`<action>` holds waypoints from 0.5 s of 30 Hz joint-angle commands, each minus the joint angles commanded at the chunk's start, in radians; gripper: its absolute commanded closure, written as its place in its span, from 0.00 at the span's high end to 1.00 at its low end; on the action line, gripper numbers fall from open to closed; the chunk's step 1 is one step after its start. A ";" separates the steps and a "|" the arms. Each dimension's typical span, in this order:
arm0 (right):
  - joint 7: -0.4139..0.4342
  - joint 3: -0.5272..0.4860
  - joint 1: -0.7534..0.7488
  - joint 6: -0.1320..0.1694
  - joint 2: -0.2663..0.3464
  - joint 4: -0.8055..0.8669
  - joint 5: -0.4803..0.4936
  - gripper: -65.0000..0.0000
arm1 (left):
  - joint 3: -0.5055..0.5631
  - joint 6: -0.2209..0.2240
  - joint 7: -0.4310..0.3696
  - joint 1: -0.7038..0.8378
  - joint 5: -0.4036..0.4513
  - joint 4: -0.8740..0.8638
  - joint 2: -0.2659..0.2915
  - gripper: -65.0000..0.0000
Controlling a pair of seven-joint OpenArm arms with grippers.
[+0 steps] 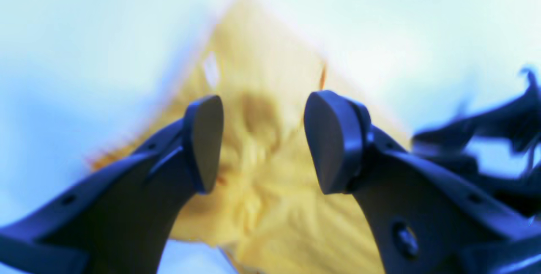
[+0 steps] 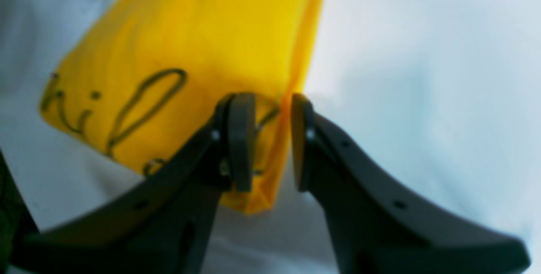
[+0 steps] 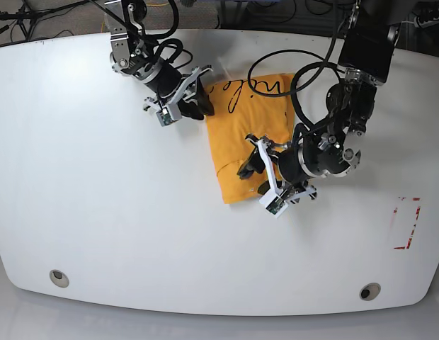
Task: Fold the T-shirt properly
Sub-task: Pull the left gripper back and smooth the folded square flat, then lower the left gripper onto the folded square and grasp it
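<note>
The orange-yellow T-shirt (image 3: 249, 131) lies folded into a narrow rectangle at the table's centre back, black cursive lettering showing at its far end. My right gripper (image 3: 200, 105) is at the shirt's upper left corner. In the right wrist view its fingers (image 2: 241, 138) stand narrowly open astride the cloth's folded edge (image 2: 270, 168), with white table visible beside the other pad. My left gripper (image 3: 253, 172) hovers over the shirt's near right part. In the left wrist view it (image 1: 264, 143) is wide open above wrinkled cloth (image 1: 262, 75), holding nothing.
The white table (image 3: 99, 198) carries a red tape mark (image 3: 406, 223) at the right and two round holes (image 3: 59, 278) (image 3: 369, 291) near the front edge. Black cables (image 3: 304, 64) loop over the back. The other arm (image 1: 486, 138) shows blurred at the left wrist view's right.
</note>
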 joint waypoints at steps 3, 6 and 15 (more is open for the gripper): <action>0.000 0.003 0.000 0.000 0.002 0.006 0.000 0.21 | -0.002 0.008 -0.002 0.009 0.006 0.041 0.003 0.51; 0.000 0.032 -0.002 0.000 0.020 0.008 0.008 0.21 | -0.020 0.040 -0.009 0.057 0.018 0.049 0.008 0.51; -0.002 0.216 -0.014 0.008 0.034 0.031 0.011 0.22 | 0.061 0.414 -0.199 0.244 0.276 0.123 0.112 0.69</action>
